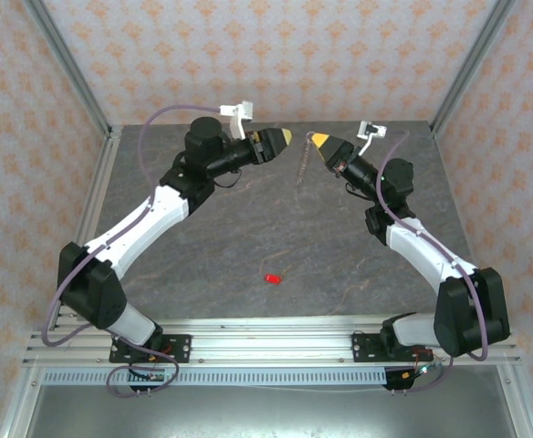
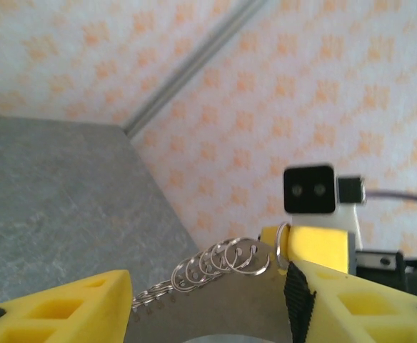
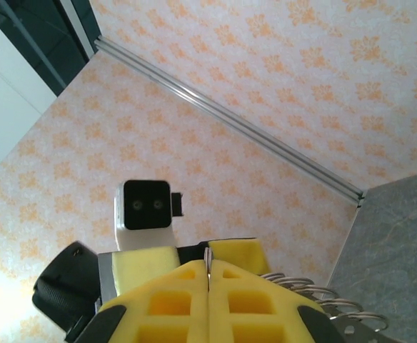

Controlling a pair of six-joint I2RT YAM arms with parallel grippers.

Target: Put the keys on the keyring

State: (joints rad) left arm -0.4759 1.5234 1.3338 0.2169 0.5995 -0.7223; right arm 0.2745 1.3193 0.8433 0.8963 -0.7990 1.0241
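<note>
right fingers (image 3: 173, 286) pinched shut on the keyring (image 1: 300, 166) — it hangs above the worktop (image 1: 248, 228). left fingers (image 2: 66, 304) stand apart, flanking its loops. red key (image 1: 272, 277) lies on the worktop — well apart, nearer the bases.

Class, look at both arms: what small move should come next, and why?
Probably the open left gripper should close on the keyring's loops: the right gripper is shut on the grey metal keyring of linked loops, held aloft.
</note>
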